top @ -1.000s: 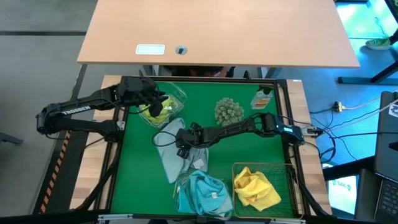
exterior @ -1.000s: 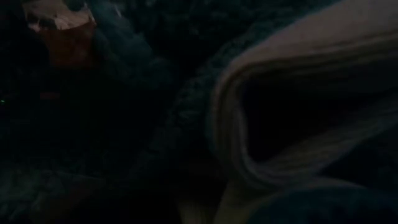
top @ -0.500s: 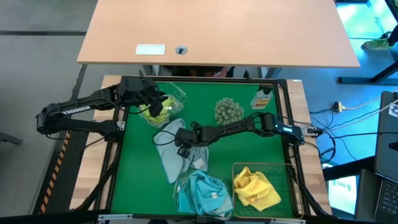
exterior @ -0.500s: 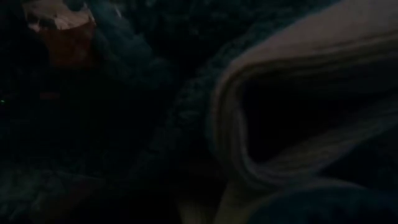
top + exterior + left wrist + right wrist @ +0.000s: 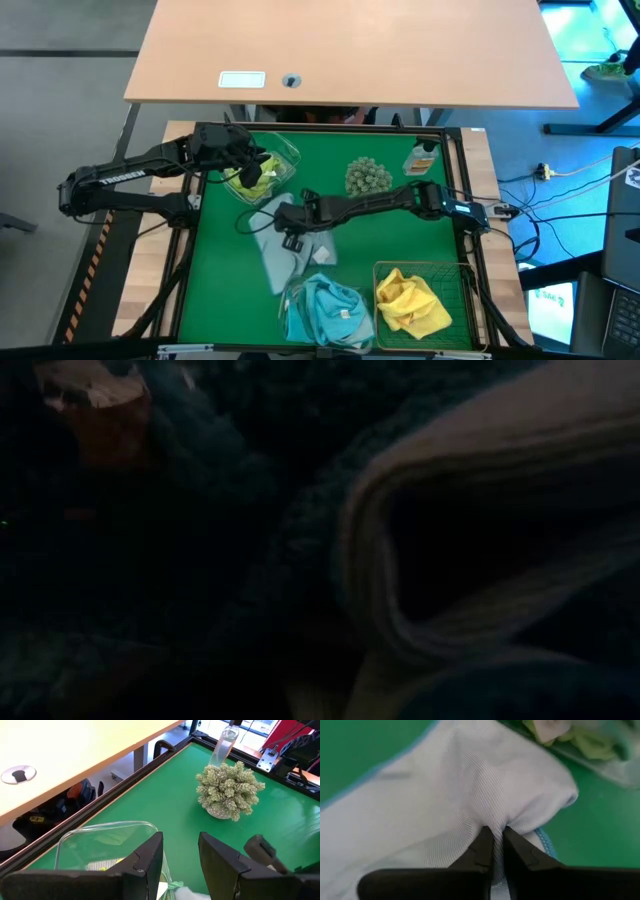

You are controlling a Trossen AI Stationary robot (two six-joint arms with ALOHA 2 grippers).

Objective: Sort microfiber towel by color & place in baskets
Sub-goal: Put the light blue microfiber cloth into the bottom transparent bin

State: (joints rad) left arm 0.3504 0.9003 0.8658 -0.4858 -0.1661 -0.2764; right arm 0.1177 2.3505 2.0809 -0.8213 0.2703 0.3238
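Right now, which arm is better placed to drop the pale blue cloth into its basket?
Right. The right hand is shut on the pale blue towel, near the tub of teal cloths. The left hand hangs over the lime-green tub.

The high view is evenly bright, with soft shadows on the green tabletop (image 5: 220, 270). The low view is almost black, only dim folds showing. In the right wrist view the pale cloth (image 5: 460, 805) looks soft and blurred close up

The surface (image 5: 210, 270) is green. The cloths are pale blue (image 5: 275, 255), teal (image 5: 330, 305), yellow (image 5: 410, 300) and lime (image 5: 255, 180). The spiky ball (image 5: 367, 177) is grey-green.
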